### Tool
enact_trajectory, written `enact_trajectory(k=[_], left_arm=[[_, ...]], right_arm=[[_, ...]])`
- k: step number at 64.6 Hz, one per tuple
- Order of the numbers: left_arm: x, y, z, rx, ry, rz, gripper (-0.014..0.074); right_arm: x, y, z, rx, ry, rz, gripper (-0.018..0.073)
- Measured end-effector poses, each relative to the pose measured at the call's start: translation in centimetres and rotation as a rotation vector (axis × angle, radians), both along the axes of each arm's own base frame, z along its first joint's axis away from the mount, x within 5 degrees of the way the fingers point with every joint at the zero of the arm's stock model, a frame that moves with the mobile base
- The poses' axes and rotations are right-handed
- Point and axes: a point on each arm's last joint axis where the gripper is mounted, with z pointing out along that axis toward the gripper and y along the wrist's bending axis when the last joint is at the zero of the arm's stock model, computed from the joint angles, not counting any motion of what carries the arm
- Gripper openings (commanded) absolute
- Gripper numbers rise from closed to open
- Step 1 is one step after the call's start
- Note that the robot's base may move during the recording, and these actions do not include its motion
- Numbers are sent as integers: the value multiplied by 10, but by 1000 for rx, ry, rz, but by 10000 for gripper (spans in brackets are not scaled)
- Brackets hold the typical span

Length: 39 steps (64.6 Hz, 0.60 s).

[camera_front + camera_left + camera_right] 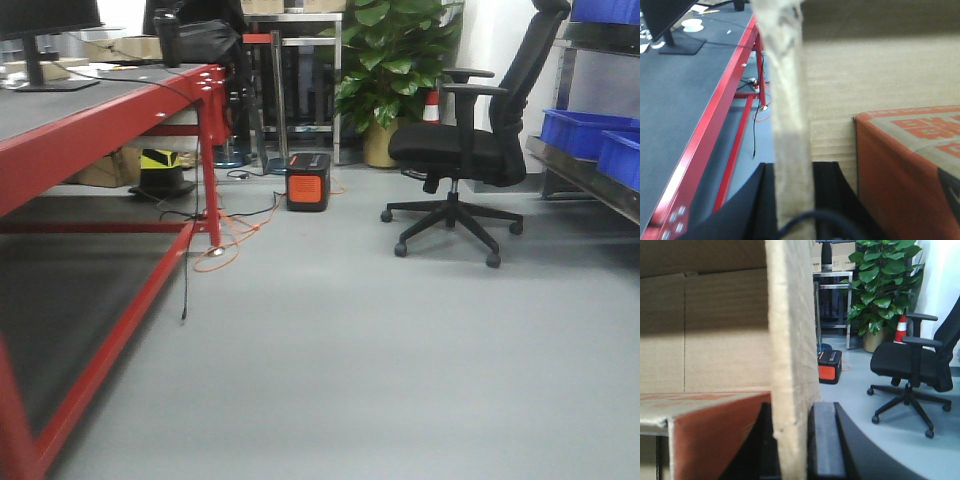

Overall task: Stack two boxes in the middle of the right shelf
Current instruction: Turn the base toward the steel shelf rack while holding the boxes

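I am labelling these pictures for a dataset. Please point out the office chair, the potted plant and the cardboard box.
office chair [455, 150], front-facing view, on the seat cushion.
potted plant [395, 52], front-facing view, on the leaves.
cardboard box [790, 125], left wrist view, on the edge of its upright wall.

light: even indoor; soft shadows | blur: near cardboard wall [787, 125] unfocused
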Motion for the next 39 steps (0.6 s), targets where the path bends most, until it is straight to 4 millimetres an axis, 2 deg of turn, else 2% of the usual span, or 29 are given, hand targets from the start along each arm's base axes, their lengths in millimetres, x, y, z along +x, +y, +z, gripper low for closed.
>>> enact_trajectory(k=[39], left_arm=[[0,0,0,0,0,0,-111]], right_arm=[[0,0,0,1,-4,2,-153]])
